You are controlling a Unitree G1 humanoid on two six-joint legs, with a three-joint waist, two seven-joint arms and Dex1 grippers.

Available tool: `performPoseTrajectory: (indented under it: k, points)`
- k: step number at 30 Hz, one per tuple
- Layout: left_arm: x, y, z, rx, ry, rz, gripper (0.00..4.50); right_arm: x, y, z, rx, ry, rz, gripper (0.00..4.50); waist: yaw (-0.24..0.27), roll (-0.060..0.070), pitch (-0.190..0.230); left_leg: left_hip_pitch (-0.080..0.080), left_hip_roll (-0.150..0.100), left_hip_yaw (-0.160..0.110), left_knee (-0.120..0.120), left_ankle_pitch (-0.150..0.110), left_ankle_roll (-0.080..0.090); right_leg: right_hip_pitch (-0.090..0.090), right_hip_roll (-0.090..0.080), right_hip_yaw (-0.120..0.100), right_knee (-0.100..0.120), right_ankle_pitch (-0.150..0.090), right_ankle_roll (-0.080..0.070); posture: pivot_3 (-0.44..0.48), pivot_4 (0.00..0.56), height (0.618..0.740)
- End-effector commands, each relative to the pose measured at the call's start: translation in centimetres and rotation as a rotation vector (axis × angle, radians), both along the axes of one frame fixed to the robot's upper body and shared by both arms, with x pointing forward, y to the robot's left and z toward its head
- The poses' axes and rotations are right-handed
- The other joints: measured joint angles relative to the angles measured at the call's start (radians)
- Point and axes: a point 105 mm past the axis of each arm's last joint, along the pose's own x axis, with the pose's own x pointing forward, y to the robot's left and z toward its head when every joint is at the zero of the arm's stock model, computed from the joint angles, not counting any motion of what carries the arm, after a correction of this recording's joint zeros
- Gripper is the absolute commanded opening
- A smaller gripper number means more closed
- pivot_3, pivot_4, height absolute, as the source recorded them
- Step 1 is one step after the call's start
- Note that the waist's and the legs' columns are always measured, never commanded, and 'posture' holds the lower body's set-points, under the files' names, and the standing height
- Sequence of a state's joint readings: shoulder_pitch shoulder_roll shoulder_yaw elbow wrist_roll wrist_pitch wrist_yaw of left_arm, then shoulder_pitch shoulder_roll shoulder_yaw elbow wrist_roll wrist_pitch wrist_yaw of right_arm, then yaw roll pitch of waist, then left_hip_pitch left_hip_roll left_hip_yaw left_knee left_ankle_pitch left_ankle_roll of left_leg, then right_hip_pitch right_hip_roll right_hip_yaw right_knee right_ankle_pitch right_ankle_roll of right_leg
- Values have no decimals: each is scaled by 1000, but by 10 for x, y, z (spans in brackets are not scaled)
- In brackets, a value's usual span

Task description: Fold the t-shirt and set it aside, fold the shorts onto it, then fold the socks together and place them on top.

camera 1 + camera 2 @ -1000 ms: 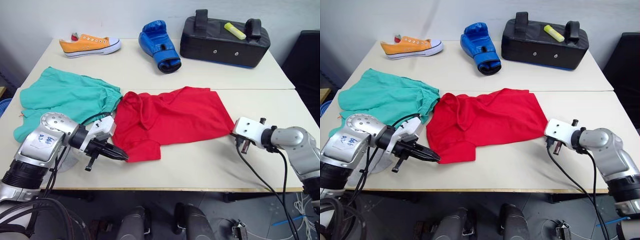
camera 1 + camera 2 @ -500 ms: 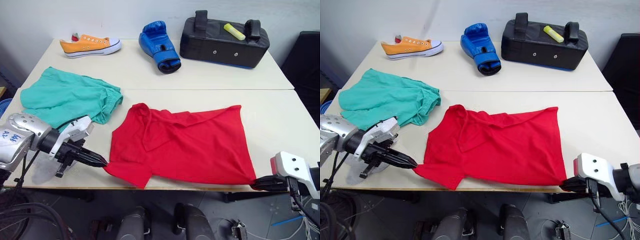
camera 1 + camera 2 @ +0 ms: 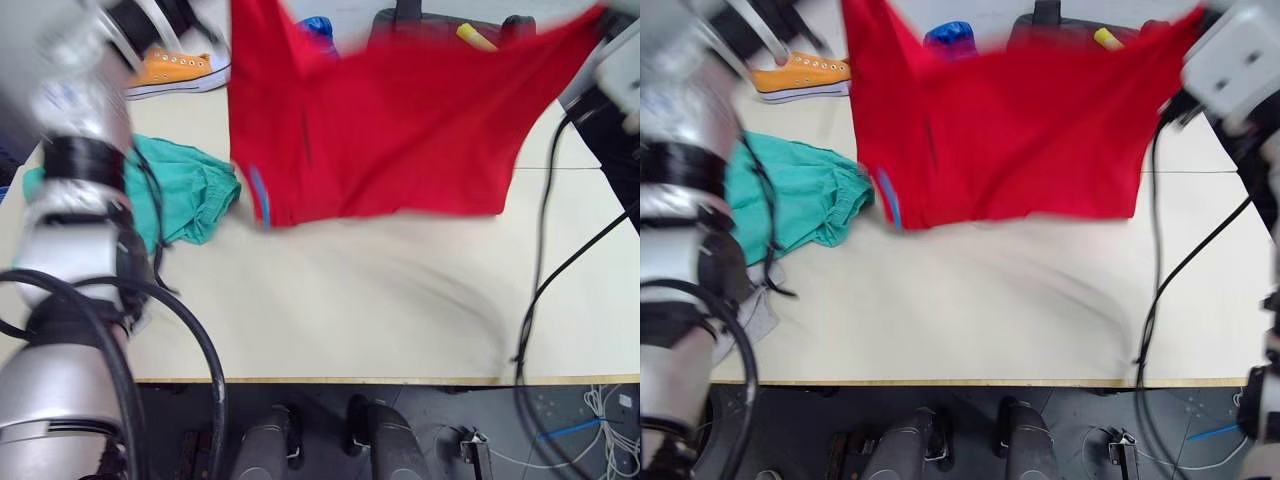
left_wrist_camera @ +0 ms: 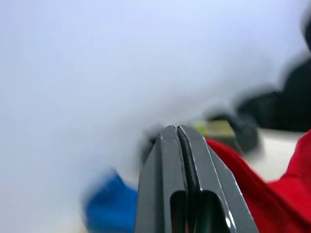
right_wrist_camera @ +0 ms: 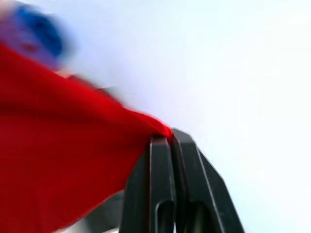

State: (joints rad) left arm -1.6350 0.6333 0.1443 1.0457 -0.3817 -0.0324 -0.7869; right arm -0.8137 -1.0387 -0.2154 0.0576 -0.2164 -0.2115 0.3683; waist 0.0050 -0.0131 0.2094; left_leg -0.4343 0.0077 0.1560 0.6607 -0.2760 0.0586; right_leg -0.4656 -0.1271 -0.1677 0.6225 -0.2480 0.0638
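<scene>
The red t-shirt (image 3: 390, 120) hangs spread in the air over the far half of the table, stretched between both raised arms. Its blue collar band (image 3: 260, 195) shows at the lower left corner. My left gripper (image 4: 176, 128) is shut on the shirt's upper left corner. Pinched on the upper right corner, my right gripper (image 5: 167, 133) is shut as well. I cannot tell whether the lower edge touches the table. The teal shorts (image 3: 185, 185) lie crumpled at the left. The grey socks (image 3: 758, 315) lie near the front left edge, partly behind my left arm.
An orange sneaker (image 3: 180, 70) sits at the far left. Behind the hanging shirt are a blue boxing glove (image 3: 950, 35) and a black pad (image 3: 400, 20) with a yellow object (image 3: 475, 37) on it. The beige table (image 3: 380, 320) has bare surface in front.
Both grippers have swung up from the table's front edge, lifting the shirt off the surface so it now hangs spread in the air. The shorts and socks stayed in place.
</scene>
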Motion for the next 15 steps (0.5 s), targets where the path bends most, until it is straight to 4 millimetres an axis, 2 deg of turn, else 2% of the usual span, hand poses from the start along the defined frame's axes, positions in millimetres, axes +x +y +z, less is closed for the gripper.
performPoseTrajectory:
  k: [1, 3, 5, 7, 11, 13, 15]
  points:
    - [-16, -3, -8, 143, -11, -140, 0, -27, 7, 7, -171, -128, 28, 22, -3, 0, 0, 6, -2, 2, -3, 0, 0, 5, 1, -2, 0, -3, 3, 0, 150, 740]
    - [-19, -5, -30, 258, 44, -213, 0, -27, 3, -5, -190, -77, 45, 22, -8, 0, 0, 18, -5, 8, -13, -2, 1, 17, 0, -2, -5, -9, 7, 0, 150, 740]
    - [-24, -2, -67, 367, 162, -310, 0, -22, 1, -35, -198, 86, 97, 22, -8, 0, 0, 21, -6, 11, -12, -5, 3, 24, -1, 2, -9, -15, 6, 0, 150, 740]
    - [-38, 2, -113, 470, 345, -430, 0, -19, -1, -80, -197, 342, 149, 22, -10, -2, 1, 23, -7, 8, -6, -6, 6, 25, -3, 6, -3, -14, 8, 0, 150, 740]
    - [-77, 7, -205, 621, 682, -560, 0, -30, -7, -163, -126, 756, 184, 22, -25, -4, 2, 25, -5, 6, 5, -8, 11, 30, -5, 12, 2, -13, 8, 0, 150, 740]
    - [-95, 8, -240, 680, 800, -590, 0, -39, -4, -199, -149, 912, 193, 22, -27, -4, 2, 30, -5, 1, 9, -9, 11, 38, -7, 13, 2, -12, 8, 0, 150, 740]
    - [-113, 9, -266, 728, 902, -630, 0, -50, 0, -233, -149, 1043, 229, 22, -29, -5, 2, 31, -3, -1, 12, -12, 10, 40, -13, 13, -2, -9, 4, 0, 150, 740]
